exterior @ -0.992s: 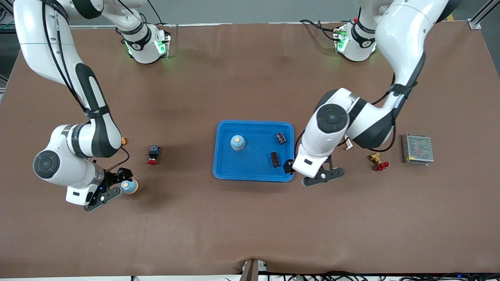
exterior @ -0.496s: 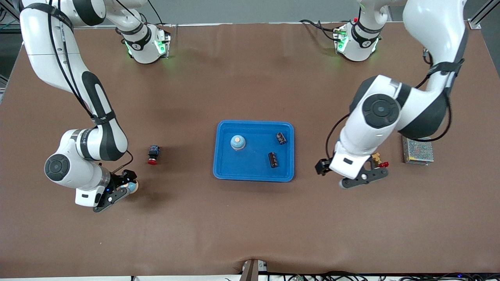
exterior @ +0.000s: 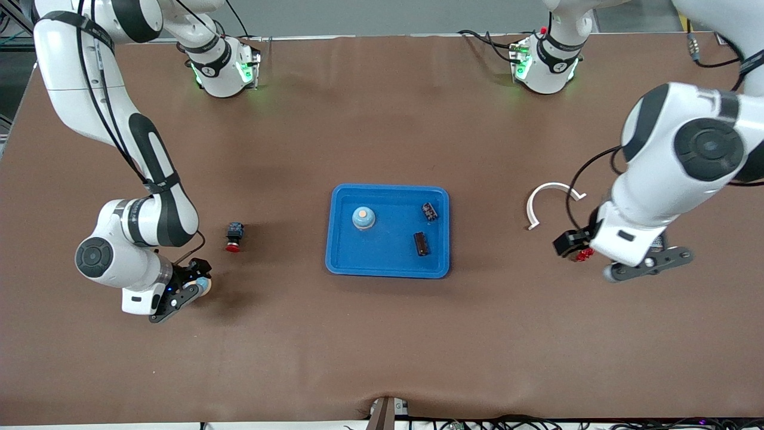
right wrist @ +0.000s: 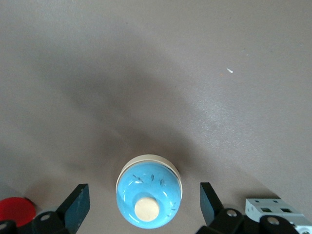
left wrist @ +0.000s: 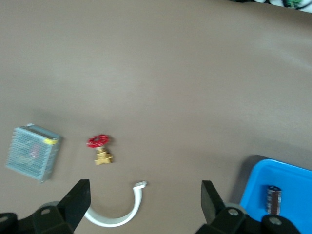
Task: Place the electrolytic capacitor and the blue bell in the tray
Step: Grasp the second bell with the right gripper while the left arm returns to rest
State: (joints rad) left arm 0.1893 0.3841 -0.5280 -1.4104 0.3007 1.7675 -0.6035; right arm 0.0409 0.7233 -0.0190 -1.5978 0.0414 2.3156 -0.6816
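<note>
The blue tray (exterior: 388, 263) lies mid-table. In it stand a blue bell (exterior: 363, 217), an electrolytic capacitor (exterior: 421, 243) and a second small dark part (exterior: 430, 211). Another blue bell (exterior: 205, 285) stands on the table toward the right arm's end. My right gripper (exterior: 190, 291) is low around this bell, open; in the right wrist view the bell (right wrist: 148, 196) sits between the spread fingers (right wrist: 78, 204), untouched. My left gripper (exterior: 647, 266) hangs open and holds nothing over the left arm's end of the table. Its wrist view shows the tray's corner (left wrist: 292, 175) and the capacitor (left wrist: 273, 200).
A red push button (exterior: 234, 236) stands between the tray and the right gripper. Toward the left arm's end lie a white curved clip (exterior: 549, 200), a red-handled brass valve (exterior: 584, 254) and a mesh power supply (left wrist: 31, 152), the last mostly hidden under the arm in the front view.
The left arm has swung from beside the tray toward its own end of the table, uncovering the white clip. The right gripper has settled slightly closer round the bell on the table.
</note>
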